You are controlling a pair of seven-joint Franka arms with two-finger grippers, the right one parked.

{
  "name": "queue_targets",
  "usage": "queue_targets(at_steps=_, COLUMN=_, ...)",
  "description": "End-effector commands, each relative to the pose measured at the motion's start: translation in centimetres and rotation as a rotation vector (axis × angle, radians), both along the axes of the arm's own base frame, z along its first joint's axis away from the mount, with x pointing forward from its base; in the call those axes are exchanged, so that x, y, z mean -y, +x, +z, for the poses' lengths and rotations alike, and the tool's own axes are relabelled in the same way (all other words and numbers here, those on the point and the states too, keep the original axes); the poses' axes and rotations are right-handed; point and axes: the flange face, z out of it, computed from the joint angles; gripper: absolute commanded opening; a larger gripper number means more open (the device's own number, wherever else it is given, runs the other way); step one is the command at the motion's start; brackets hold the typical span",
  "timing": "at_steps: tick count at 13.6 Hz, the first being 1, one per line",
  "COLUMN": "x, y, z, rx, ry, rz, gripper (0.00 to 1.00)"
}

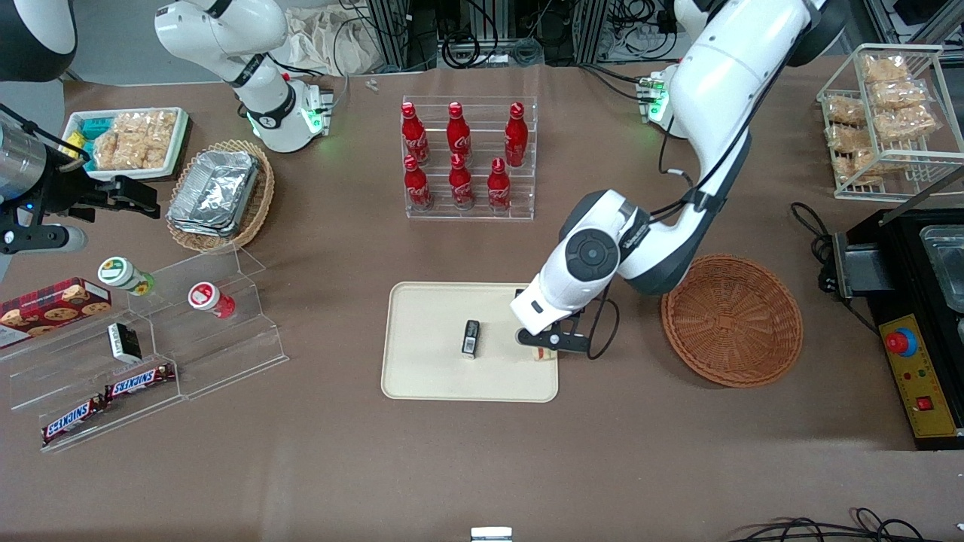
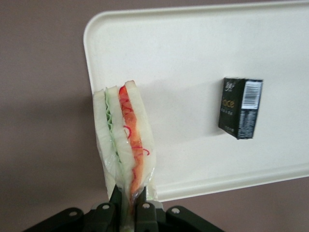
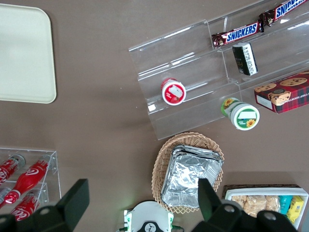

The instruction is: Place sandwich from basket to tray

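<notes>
My left gripper (image 1: 544, 348) (image 2: 128, 205) hangs over the edge of the cream tray (image 1: 422, 369) (image 2: 193, 58) (image 3: 19, 58) that lies toward the reddish-brown basket (image 1: 732, 320). It is shut on the sandwich (image 2: 124, 140) (image 1: 544, 355), pinching the narrow end of the wrapped wedge. The pale bread, green leaf and orange-red filling edge show clearly in the left wrist view, and the wedge hangs above the tray's rim, partly over the brown table. In the front view the arm hides most of the sandwich. The basket is empty.
A small black box (image 1: 471, 337) (image 2: 240, 107) lies on the tray. A clear rack of red bottles (image 1: 468, 158) stands farther from the front camera. A clear stepped shelf with snacks (image 1: 151, 339) and a tan basket of foil containers (image 1: 218, 192) sit toward the parked arm's end.
</notes>
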Motion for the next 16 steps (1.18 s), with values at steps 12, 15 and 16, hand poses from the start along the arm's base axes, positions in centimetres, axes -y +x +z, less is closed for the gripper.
queue_targets(at_steps=12, x=1.0, y=0.2, z=-2.6, rx=-0.009, ry=-0.006, rz=0.013, gripper=0.40)
queue_targets(at_steps=15, x=1.2, y=0.1, z=-2.4, rx=-0.018, ry=0.001, rz=0.080, gripper=0.99)
queue_targets(at_steps=16, x=1.0, y=0.1, z=-2.1, rx=-0.022, ry=0.005, rz=0.084, gripper=1.00)
